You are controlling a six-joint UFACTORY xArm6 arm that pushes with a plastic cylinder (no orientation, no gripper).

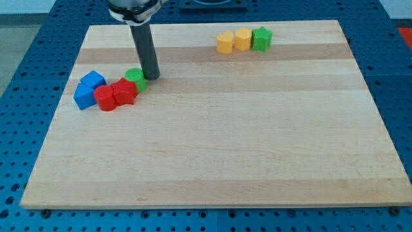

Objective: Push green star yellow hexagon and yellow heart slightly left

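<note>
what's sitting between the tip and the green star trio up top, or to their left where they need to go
Nothing visible. My tip sits by the green block in the left cluster, and bare board runs from there to the yellow hexagon, yellow heart and green star. The board left of that row is bare too.

Blue (pixel 88 90), red (pixel 115 95), green blocks (pixel 136 78) clustered.

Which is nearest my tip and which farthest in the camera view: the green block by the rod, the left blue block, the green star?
1. Green block, touching my tip on its left.
2. Left blue block, farther toward the view's left.
3. Green star, far off at the view's top right.
</note>
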